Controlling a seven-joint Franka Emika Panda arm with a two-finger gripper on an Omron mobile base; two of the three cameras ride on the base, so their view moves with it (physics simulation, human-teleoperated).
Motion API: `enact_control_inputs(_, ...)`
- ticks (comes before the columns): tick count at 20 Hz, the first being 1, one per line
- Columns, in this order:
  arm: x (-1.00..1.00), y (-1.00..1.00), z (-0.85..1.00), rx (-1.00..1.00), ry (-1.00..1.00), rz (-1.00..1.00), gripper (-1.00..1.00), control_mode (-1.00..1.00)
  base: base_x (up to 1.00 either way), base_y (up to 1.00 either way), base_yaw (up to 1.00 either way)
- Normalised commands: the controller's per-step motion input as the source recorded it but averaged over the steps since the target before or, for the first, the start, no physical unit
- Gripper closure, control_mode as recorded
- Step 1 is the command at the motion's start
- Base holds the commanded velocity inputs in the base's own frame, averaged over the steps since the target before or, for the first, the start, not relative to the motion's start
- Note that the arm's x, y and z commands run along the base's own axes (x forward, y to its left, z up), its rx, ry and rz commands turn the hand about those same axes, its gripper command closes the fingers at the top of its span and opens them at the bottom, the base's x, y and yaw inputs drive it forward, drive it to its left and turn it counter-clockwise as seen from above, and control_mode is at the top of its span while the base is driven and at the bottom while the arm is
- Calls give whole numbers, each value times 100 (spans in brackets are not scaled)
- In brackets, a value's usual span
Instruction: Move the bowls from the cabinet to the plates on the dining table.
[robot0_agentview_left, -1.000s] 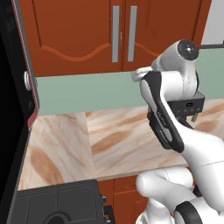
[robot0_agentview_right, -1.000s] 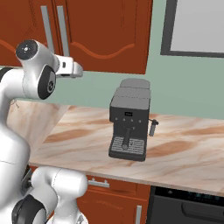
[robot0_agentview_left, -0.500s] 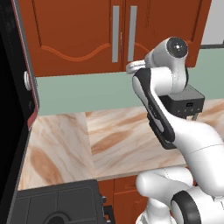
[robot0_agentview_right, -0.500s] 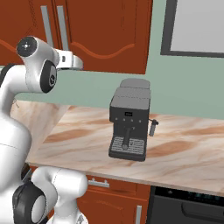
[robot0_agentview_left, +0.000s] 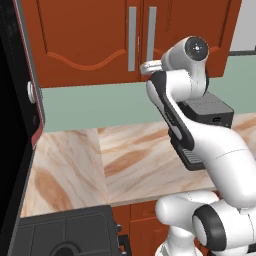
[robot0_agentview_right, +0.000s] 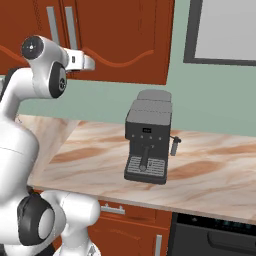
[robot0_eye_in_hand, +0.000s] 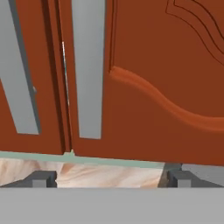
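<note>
The end effector, its two dark tips set wide apart and holding nothing, faces the lower part of the cabinet at close range. The right-hand bar handle sits just off centre between the tips, which suggests alignment for a pull on that door. Both doors are shut, the seam between them closed, so the bowls are presumably hidden inside and cannot be seen. The arm is raised from the base to cabinet height, the hand level with the handles. Below lies the marbled counter, carrying a black coffee machine well to the side.
</note>
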Motion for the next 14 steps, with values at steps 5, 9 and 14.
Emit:
enact_control_inputs(5,28,12,16,5,-6,0,-100,-100,0,0,0)
enact_control_inputs(9,29,12,16,5,-6,0,-100,-100,0,0,0)
enact_control_inputs(14,24,9,12,2,-6,0,-100,-100,0,0,0)
